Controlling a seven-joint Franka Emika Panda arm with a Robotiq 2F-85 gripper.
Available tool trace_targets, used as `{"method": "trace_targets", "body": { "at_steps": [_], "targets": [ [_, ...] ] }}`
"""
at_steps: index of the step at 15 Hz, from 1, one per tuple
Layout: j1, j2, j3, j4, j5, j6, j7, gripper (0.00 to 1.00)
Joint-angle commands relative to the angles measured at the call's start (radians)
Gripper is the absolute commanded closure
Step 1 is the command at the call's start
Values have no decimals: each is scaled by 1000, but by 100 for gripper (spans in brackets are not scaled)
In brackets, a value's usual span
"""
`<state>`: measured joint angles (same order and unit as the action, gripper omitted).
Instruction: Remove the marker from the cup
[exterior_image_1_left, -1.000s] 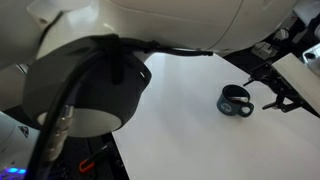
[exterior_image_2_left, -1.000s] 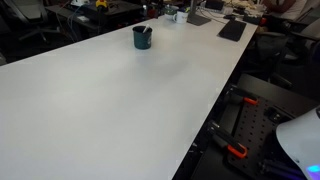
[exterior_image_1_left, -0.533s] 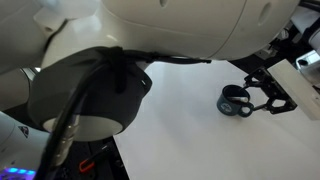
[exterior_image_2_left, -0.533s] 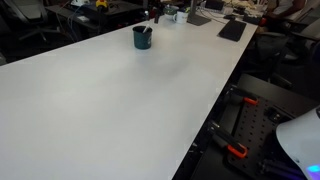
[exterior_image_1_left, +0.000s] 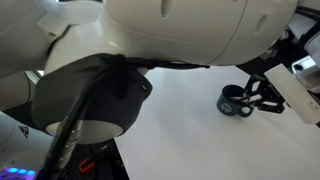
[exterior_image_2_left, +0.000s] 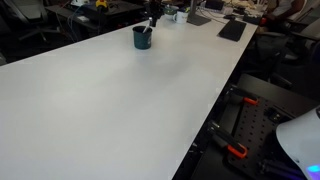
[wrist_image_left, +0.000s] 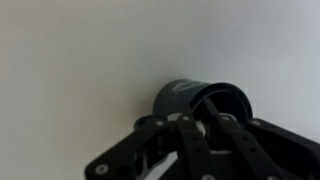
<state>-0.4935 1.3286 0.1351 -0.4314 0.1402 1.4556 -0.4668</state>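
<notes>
The cup is a small dark mug standing on the white table, also seen in both exterior views. The marker shows as a thin stick leaning inside the cup's mouth, and its top pokes above the rim in an exterior view. My gripper hangs right over the cup's mouth with its fingers drawn together around the marker's upper end. In an exterior view the gripper sits tight beside the cup; seen from far off the gripper is just above it.
The arm's bulky white body fills most of an exterior view. The long white table has its edge at the right, with a black keyboard and desk clutter at the far end.
The gripper has come down and in to the cup's mouth, and its fingers have gone from wide open to shut. The cup has stayed in place.
</notes>
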Motion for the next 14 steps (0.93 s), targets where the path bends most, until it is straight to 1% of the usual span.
{"method": "trace_targets", "body": {
  "at_steps": [1,2,3,4,5,6,14],
  "targets": [
    [-9,-16,8,-30,2,6,-30,100],
    [6,59,-10,109,17,-56,-24,100],
    [-9,-17,6,-30,1,-1,-28,100],
    [-10,-18,7,-31,3,-5,-15,74],
    [-9,-17,6,-30,1,-5,-18,72],
    [-8,-18,3,-30,-2,-7,-16,66],
    [-4,-25,-1,-20,-7,7,-11,5]
  ]
}}
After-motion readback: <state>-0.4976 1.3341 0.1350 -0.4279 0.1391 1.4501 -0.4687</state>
